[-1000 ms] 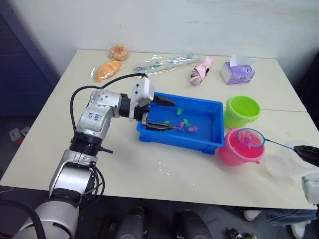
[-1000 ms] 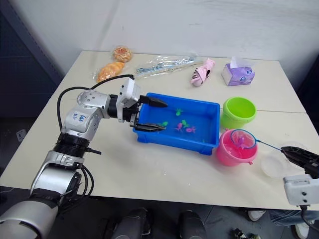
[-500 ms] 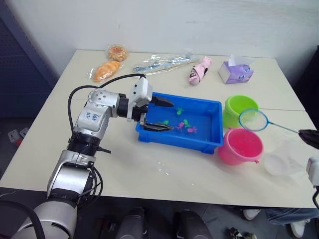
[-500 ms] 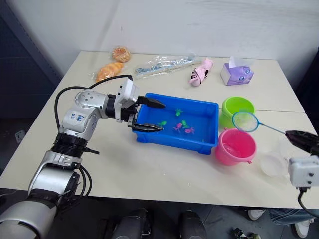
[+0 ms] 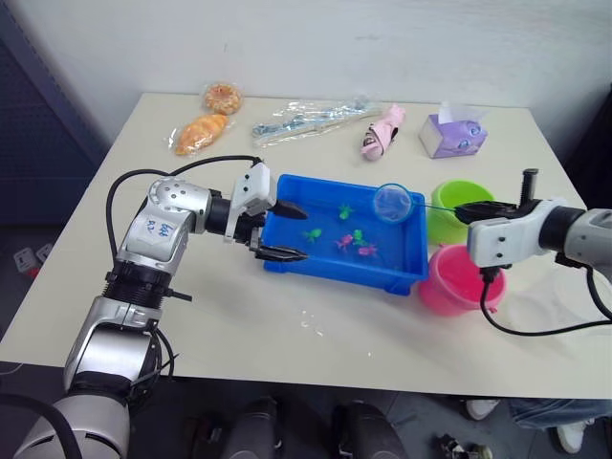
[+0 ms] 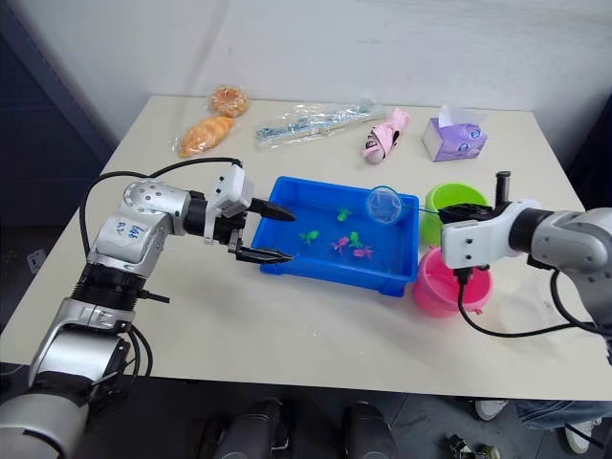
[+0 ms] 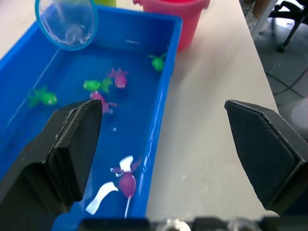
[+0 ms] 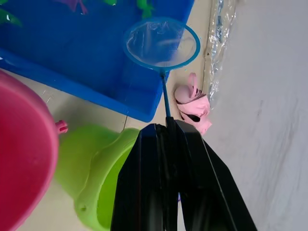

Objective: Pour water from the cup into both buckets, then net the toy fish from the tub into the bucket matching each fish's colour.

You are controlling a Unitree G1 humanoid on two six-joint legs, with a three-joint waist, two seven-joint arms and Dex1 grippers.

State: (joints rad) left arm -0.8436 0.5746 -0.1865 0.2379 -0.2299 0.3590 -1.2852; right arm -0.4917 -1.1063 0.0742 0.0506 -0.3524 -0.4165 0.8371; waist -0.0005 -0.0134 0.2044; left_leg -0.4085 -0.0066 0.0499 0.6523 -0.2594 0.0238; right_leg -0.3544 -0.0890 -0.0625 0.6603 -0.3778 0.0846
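Note:
The blue tub (image 5: 412, 260) sits mid-table with water and several tiny toy fish, green (image 5: 311, 232) and pink (image 5: 339, 244). My right gripper (image 5: 477, 210) is shut on the net's thin handle. The empty net (image 5: 392, 203) hangs over the tub's right part. Behind the handle stands the green bucket (image 5: 448, 222), and the pink bucket (image 5: 449, 284) is just in front of it. The clear cup (image 5: 535, 304) shows faintly right of the pink bucket. My left gripper (image 5: 282, 232) is open, straddling the tub's near wall (image 7: 161, 103), one finger inside and one outside.
At the table's far side lie two wrapped pastries (image 5: 205, 134), a clear plastic bag (image 5: 306, 121), a pink plush toy (image 5: 384, 134) and a purple tissue box (image 5: 454, 137). Water drops (image 5: 311, 317) dot the table before the tub.
The right arm lifted the net from the pink bucket and swung it left, over the tub. The left gripper stayed open at the tub's near wall.

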